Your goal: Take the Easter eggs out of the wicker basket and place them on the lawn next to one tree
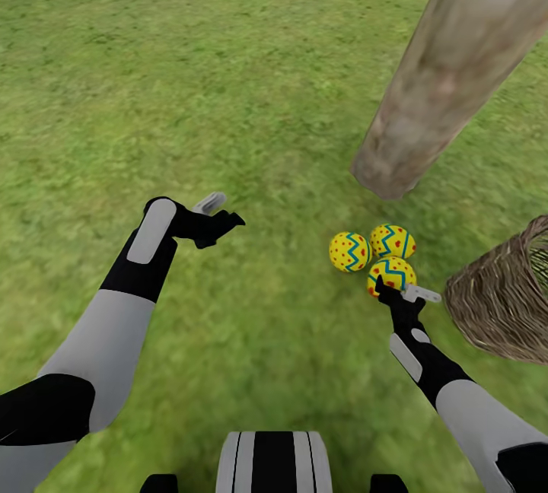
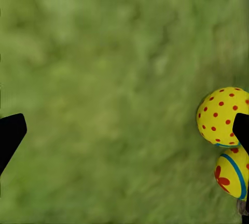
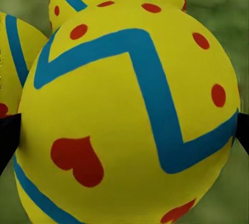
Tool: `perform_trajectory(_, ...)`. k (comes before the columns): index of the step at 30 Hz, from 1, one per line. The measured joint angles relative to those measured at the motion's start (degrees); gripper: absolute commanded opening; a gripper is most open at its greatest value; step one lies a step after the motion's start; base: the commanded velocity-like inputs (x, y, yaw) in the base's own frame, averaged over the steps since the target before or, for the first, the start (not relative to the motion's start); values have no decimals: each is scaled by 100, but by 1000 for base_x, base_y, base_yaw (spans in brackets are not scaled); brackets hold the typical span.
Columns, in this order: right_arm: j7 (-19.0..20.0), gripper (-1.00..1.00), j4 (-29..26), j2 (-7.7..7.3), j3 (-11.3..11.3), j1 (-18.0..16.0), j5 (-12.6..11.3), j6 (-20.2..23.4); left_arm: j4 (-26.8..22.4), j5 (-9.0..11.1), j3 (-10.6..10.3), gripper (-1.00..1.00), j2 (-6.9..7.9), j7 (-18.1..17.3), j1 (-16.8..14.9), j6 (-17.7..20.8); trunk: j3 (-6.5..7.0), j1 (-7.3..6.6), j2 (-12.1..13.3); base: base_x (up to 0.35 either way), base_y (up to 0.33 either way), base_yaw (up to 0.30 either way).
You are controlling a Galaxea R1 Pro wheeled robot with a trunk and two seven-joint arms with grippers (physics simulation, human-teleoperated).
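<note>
Green lawn (image 1: 251,82) is seen beneath the left gripper (image 1: 221,213), spread wide and empty. Three Easter eggs (image 1: 350,251) are clustered by the tree (image 1: 449,74); the nearest is straddled by the right gripper (image 1: 402,294), beside the wicker basket (image 1: 502,299).

Open lawn (image 1: 228,97) left; tree (image 1: 449,74), basket (image 1: 506,303) right

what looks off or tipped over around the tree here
The wicker basket stands upright on the lawn, its mouth facing up. The three Easter eggs sit bunched on the grass beside the tree trunk. The right claw is at the nearest egg. Nothing looks broken.
</note>
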Motion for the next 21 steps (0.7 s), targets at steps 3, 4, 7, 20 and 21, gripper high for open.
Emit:
perform_trajectory(3, 0, 100, 0, 1, 0, 0, -4, -5, 0, -3, 7, 100, 5, 0, 0, 1, 0, 0, 0, 2, 0, 0)
perform_trajectory(4, 0, 100, 0, 1, 0, 0, -3, -6, 0, -3, 12, 100, 7, 0, 0, -1, 0, 0, 0, 0, 0, 0)
perform_trajectory(7, -2, 100, -2, 2, 0, 0, -6, -2, 0, -3, 21, 100, 9, 0, 0, -4, 0, 0, 0, 0, 0, 0)
perform_trajectory(20, -3, 100, -420, -4, 0, -1, 12, -24, 0, -3, 17, 100, 8, 15, 0, -6, 0, 3, 0, -173, 0, 0)
perform_trajectory(21, -17, 100, -572, -7, 0, 1, 14, -25, 0, -3, 14, 100, 6, 19, 0, -6, 0, 3, 0, -336, 0, 0)
